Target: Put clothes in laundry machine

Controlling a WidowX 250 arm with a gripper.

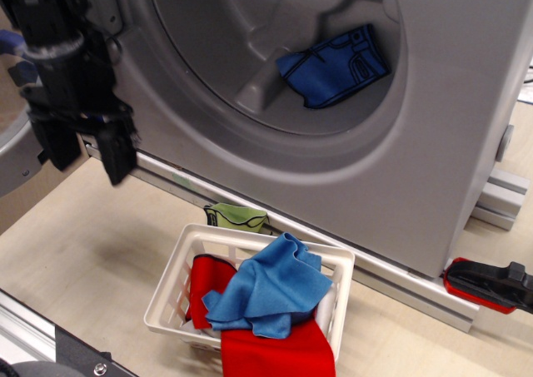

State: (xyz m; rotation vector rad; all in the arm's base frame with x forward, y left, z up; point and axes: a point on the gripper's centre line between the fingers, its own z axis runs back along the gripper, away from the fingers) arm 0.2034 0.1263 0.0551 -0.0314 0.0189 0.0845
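Gripper open, empty, high left of basket. Risk: snagging blue cloth and red cloth together.

Scene evenly, brightly lit by soft diffuse light. Laundry machine drum interior shaded, darkest toward upper rim; no hard glare seen on grey casing. Faint soft shadows cast on pale surface beside white basket. Tool smeared by motion blur, edges ghosted. Rest rendered sharp. Colours of blue cloth and red cloth strongly saturated.
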